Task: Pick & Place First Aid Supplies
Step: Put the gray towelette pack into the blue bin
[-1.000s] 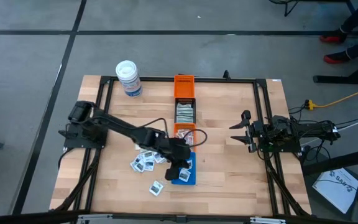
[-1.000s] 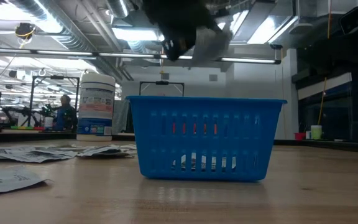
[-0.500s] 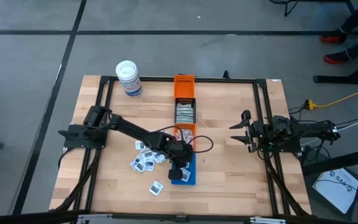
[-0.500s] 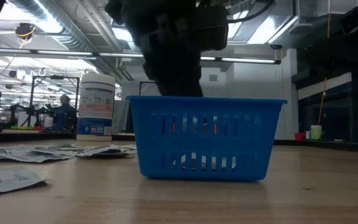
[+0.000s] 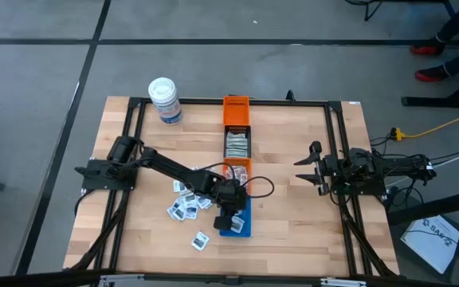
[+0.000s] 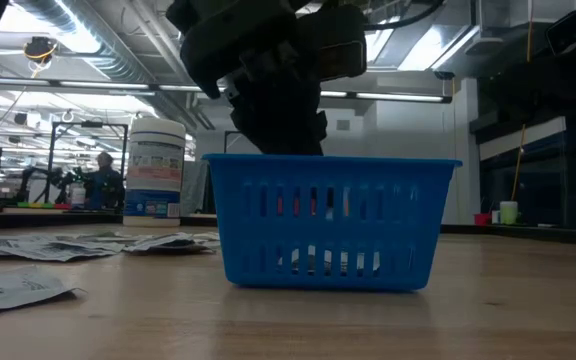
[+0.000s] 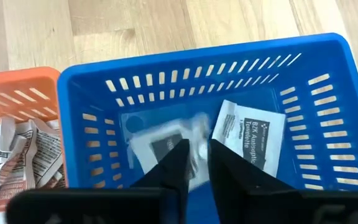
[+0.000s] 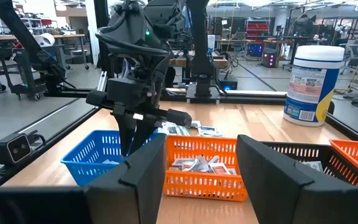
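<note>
A white tub (image 5: 166,100) stands apart from orange bins (image 5: 236,110) and a blue bin (image 5: 241,223).

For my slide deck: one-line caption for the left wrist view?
Left gripper above the blue bin, a blurred packet below its fingertips and another packet lying inside.

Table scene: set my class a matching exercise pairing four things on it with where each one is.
Things:
1. white tub
2. left hand
3. right hand
4. loose packets

Places:
A. above the blue bin
B. on bare wood beside the blue bin
C. far left corner of the table
D. waiting over the table's right side

Pairs: 1-C, 2-A, 3-D, 4-B
</note>
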{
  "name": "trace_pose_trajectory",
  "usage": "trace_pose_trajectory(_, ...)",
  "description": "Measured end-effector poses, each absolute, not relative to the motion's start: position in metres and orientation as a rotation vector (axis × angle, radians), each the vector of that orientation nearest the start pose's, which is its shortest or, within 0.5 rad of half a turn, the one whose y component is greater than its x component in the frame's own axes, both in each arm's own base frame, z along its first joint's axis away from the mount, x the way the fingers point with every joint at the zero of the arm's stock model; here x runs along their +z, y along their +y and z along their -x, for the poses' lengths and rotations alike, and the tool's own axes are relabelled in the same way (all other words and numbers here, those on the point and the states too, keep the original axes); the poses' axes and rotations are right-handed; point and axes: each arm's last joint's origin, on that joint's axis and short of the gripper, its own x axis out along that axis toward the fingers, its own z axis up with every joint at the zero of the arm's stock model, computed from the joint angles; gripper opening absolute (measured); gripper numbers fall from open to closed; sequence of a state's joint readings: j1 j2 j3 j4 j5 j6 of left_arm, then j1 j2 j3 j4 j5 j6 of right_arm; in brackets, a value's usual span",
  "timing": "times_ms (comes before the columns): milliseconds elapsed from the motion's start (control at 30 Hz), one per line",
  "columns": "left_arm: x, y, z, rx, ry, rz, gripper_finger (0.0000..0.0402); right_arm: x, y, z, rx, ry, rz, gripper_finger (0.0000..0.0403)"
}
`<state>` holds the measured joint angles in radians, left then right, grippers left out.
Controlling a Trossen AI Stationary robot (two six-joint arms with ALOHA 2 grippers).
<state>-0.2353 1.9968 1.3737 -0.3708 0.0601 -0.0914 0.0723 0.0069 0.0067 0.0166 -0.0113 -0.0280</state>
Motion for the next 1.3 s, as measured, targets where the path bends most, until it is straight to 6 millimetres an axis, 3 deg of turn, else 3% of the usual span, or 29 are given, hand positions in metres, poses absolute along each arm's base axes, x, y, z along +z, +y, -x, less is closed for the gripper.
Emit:
trace_pose_trajectory(233,0.169,-0.098,-0.404,-0.224,1.004,-0.004,0.0116,0.167,0.007,-0.097,0.083,-0.018,0.028,0.0195)
trace_pose_trajectory(400,0.18,-0.099,-0.409,-0.25,0.968,-0.048,0.0151,0.167,0.007,-0.097,0.084,-0.018,0.028,0.0195)
trace_pose_trajectory(700,0.211,-0.114,-0.408,-0.301,0.918,-0.195,0.016,0.167,0.007,-0.097,0.083,-0.018,0.028,0.0195)
trace_pose_trajectory(1067,0.25,-0.167,-0.357,-0.362,0.916,-0.432,0.0154,0.167,0.007,-0.097,0.083,-0.018,0.028,0.0195)
trace_pose_trajectory(1300,0.254,-0.206,-0.324,-0.413,0.949,-0.494,0.0151,0.167,0.007,-0.097,0.083,-0.018,0.027,0.0195)
